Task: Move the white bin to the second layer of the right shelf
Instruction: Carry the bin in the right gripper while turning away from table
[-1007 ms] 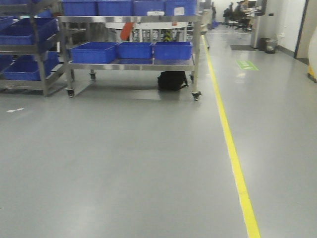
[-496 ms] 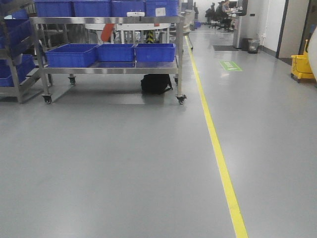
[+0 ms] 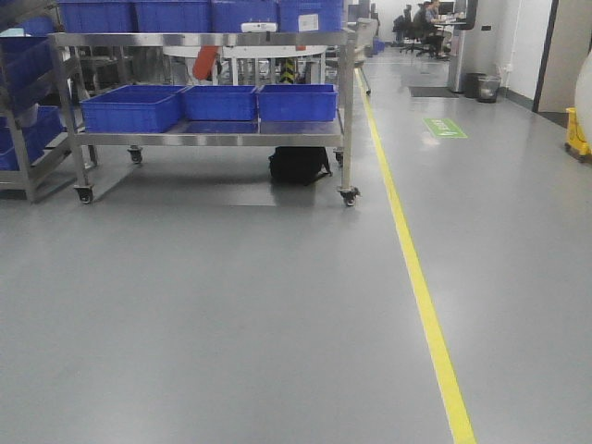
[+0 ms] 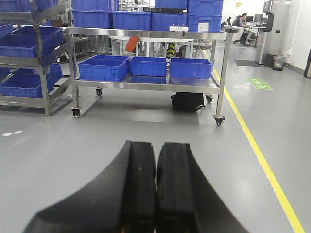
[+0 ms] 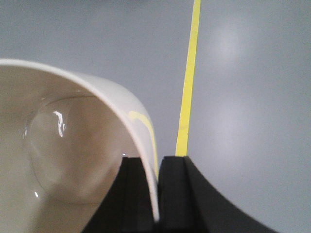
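Note:
The white bin (image 5: 63, 145) fills the left of the right wrist view, a glossy cream tub with its mouth towards the camera. My right gripper (image 5: 156, 160) is shut on the bin's wall, one finger inside and one outside, and holds it above the grey floor. My left gripper (image 4: 156, 143) is shut and empty, its pads pressed together, and points at the wheeled cart. No shelf level with white rollers shows in any view. Neither gripper shows in the front view.
A flat-shelved steel wheeled cart (image 3: 213, 139) with blue crates (image 3: 134, 106) stands ahead on the left, a black bag (image 3: 299, 165) under it. A steel rack (image 3: 28, 176) with more blue crates is at the far left. A yellow floor line (image 3: 416, 277) runs forward on the right.
The front view has swung. The cart slid left in the frame, then back a little to the right and slightly nearer. A yellow bucket came further into view at the right edge, then slid partly back out.

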`<move>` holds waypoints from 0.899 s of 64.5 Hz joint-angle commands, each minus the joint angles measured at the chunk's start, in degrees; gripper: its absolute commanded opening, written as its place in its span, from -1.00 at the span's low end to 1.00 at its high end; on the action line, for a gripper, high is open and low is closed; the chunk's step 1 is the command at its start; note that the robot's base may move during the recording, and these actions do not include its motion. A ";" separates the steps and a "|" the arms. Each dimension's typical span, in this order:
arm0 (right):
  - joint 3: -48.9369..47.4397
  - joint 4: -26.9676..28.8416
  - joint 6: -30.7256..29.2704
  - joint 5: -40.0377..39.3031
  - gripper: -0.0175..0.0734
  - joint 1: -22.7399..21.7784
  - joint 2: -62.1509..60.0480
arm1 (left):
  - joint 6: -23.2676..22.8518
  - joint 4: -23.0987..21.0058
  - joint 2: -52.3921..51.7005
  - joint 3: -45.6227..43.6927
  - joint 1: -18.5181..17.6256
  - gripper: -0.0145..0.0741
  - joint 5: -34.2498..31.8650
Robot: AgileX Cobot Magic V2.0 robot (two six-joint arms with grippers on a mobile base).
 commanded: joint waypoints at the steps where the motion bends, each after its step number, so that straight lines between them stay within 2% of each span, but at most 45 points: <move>1: -1.58 0.53 -0.20 -5.06 -0.50 -0.30 0.07 | -0.20 -0.60 -1.17 1.56 -0.04 -0.48 -4.69; 58: -1.58 0.53 -0.20 -5.06 -0.50 -0.30 0.07 | -0.20 -0.60 -1.17 1.56 -0.04 -0.48 -4.69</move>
